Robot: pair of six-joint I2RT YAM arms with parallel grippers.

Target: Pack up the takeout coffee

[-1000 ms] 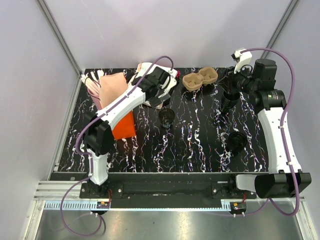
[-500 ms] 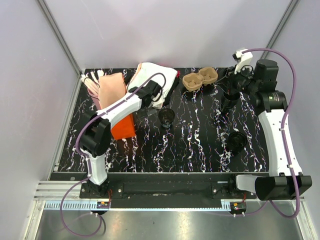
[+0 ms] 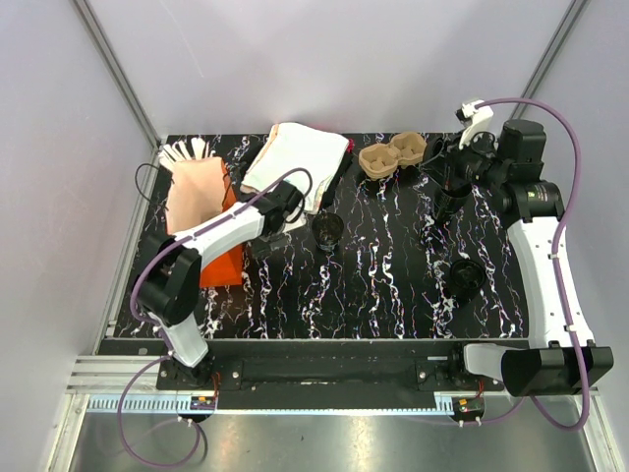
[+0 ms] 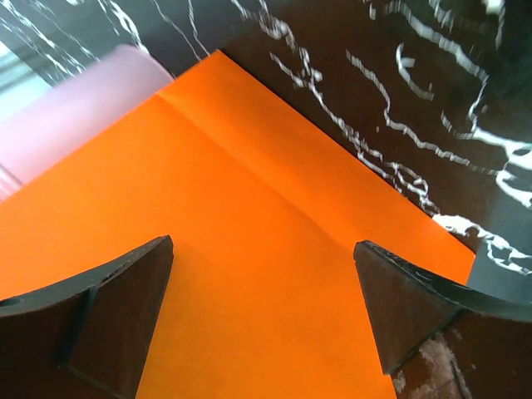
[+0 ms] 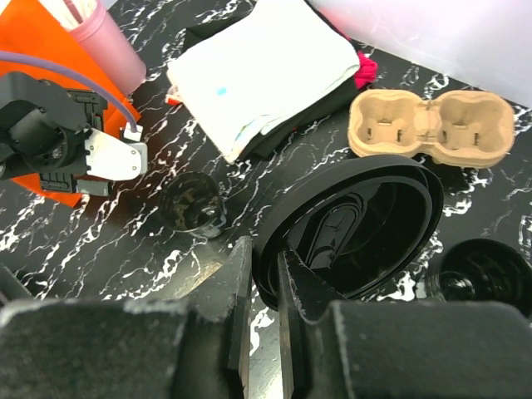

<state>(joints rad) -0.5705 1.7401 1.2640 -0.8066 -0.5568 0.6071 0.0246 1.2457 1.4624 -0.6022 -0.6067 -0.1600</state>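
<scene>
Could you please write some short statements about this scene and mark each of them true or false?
1. The right gripper grips a black lid. True.
2. The tray holds a cup. False: both hollows are empty.
3. The left gripper is open above the orange sheet. True.
4. The cup lies on its side. False: it stands upright on the table.

I'm standing in what is looking like a robotics lab cell, with plain pale panels point(image 3: 324, 59) and aluminium rails point(image 3: 116, 74) enclosing a black marbled table point(image 3: 373, 285).
</scene>
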